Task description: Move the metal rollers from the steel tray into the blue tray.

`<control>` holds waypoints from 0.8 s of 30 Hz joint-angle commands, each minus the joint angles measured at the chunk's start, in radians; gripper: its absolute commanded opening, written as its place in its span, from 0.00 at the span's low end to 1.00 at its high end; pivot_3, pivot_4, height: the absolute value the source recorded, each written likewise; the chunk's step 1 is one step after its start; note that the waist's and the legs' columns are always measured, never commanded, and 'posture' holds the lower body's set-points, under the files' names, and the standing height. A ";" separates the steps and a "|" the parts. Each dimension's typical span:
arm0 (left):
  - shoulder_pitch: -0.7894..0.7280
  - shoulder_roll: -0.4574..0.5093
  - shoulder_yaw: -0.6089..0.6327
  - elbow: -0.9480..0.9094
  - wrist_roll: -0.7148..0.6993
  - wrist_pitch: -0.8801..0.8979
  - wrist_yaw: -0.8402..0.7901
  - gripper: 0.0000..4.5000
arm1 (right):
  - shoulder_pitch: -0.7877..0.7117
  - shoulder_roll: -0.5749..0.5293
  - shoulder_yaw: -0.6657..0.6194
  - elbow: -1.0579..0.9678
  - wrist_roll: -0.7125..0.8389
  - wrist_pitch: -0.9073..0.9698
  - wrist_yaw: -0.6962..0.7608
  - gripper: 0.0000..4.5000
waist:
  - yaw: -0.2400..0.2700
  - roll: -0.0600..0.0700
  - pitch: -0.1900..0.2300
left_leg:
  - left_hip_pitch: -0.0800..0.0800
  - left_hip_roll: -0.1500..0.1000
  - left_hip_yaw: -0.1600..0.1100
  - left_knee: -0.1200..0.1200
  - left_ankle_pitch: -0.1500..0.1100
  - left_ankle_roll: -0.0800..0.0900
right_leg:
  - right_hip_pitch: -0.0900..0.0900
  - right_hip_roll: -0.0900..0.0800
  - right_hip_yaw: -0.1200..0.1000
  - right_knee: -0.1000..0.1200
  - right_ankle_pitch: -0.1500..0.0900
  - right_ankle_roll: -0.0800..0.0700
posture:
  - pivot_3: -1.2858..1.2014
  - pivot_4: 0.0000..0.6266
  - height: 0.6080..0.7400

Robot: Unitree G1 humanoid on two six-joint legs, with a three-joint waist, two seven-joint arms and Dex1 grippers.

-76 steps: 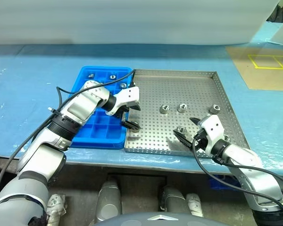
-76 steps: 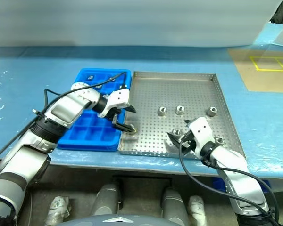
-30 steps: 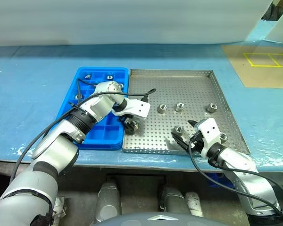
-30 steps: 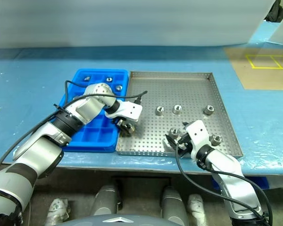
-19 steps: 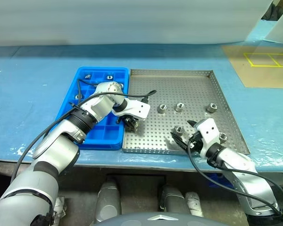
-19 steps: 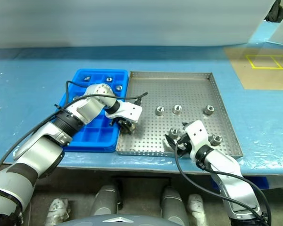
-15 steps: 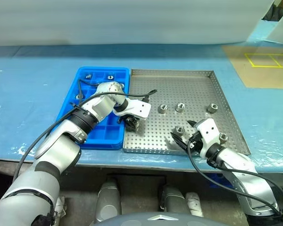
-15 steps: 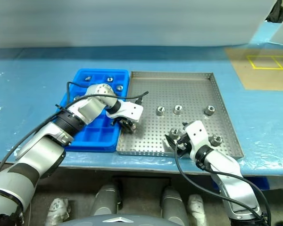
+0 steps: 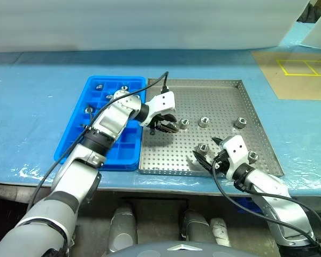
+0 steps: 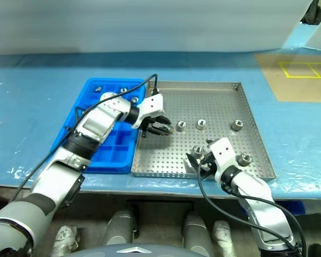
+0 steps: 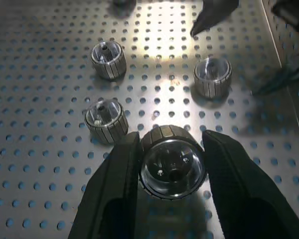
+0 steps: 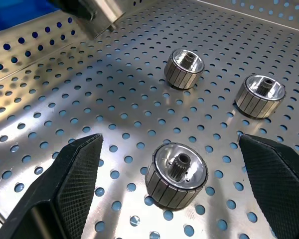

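Observation:
My left gripper [image 9: 169,127] is shut on one metal roller [image 11: 172,162] and holds it a little above the left part of the steel tray [image 9: 203,96]. Three rollers [image 9: 184,123] [image 9: 205,121] [image 9: 239,122] lie in a row across the middle of the tray, and one more [image 9: 251,156] is near its front right corner. My right gripper [image 12: 175,172] stands open near the tray's front edge, with a roller [image 9: 203,148] lying on the tray between its fingers [image 12: 74,184]. The blue tray [image 9: 109,158] sits left of the steel tray and has rollers [image 9: 99,87] in its far compartments.
Both trays rest on a table under blue film [image 9: 37,107]. A brown patch with yellow tape lines [image 9: 294,75] lies at the back right. The table's front edge runs just in front of both trays.
My left gripper closed on a roller near the steel tray's left edge, then lifted it up and to the right while the wrist turned. The right arm has not moved.

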 commanded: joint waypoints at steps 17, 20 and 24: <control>0.491 0.021 0.275 -0.478 -0.150 -0.068 0.493 0.35 | -0.355 -0.050 0.034 0.076 0.091 0.003 0.206 1.00 | 0.015 0.000 0.000 | -0.004 0.001 -0.002 -0.002 -0.001 0.002 | 0.000 0.000 -0.009 -0.007 0.000 0.000 | 0.62 0.24 1.00; 0.561 0.025 0.289 -0.502 -0.141 -0.072 0.556 0.35 | -0.413 -0.053 0.057 0.093 0.105 0.023 0.242 1.00 | 0.038 0.000 0.000 | -0.005 0.002 -0.002 -0.002 -0.001 0.002 | 0.000 0.001 -0.011 -0.008 0.000 0.000 | 0.63 0.24 1.00; 0.635 0.020 0.331 -0.532 -0.134 -0.065 0.660 0.35 | -0.498 -0.043 0.096 0.128 0.110 0.033 0.274 1.00 | 0.059 0.000 0.000 | -0.004 0.002 -0.002 -0.002 -0.001 0.002 | 0.001 0.000 -0.011 -0.008 0.001 0.000 | 0.65 0.24 1.00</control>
